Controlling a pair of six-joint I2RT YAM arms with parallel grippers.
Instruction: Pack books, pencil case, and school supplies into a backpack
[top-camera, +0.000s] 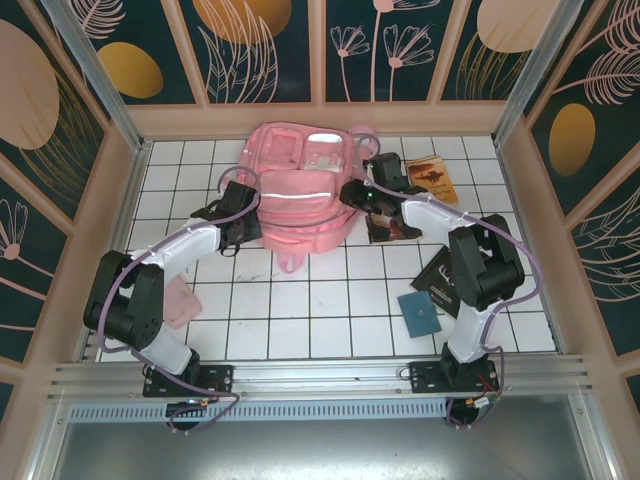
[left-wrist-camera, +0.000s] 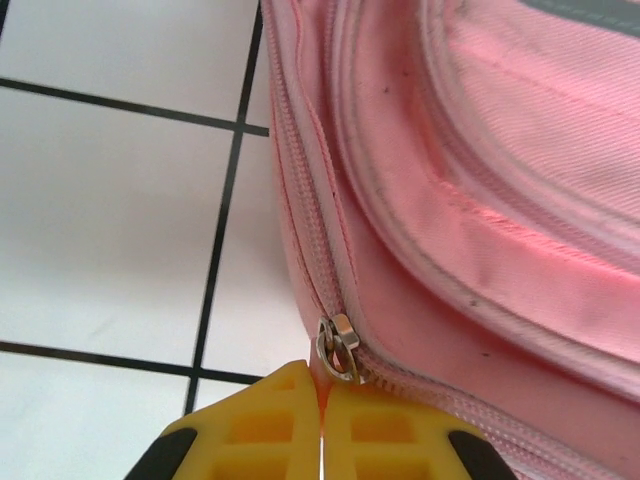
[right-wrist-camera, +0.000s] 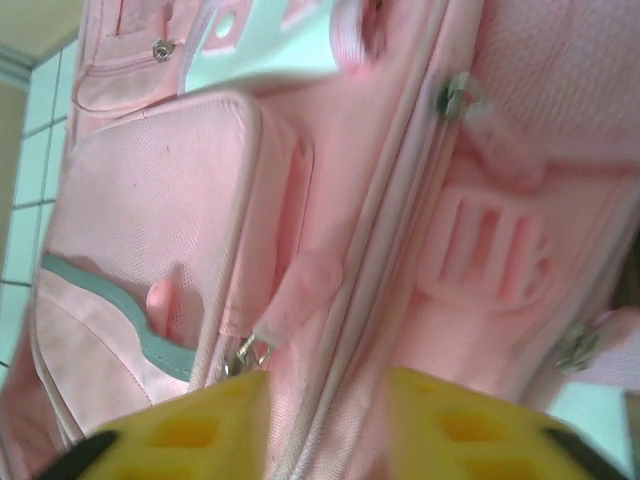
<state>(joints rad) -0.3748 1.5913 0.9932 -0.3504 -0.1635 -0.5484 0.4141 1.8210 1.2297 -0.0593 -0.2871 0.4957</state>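
Logging: my left tool (left-wrist-camera: 322, 398) sits clamped closed just under the zipper slider (left-wrist-camera: 338, 348) of the backpack (left-wrist-camera: 500, 200); my right tool (right-wrist-camera: 325, 400) is partly open.

No text, brand, number or sign is being shown clearly enough to be read. Pale marks are being carried on the cover of the black book (top-camera: 436, 285) lying to the near right of the backpack (top-camera: 300, 190), and a dark figure on the orange-brown book (top-camera: 434, 177) at the backpack's far right, but both are being rendered too small to make out.
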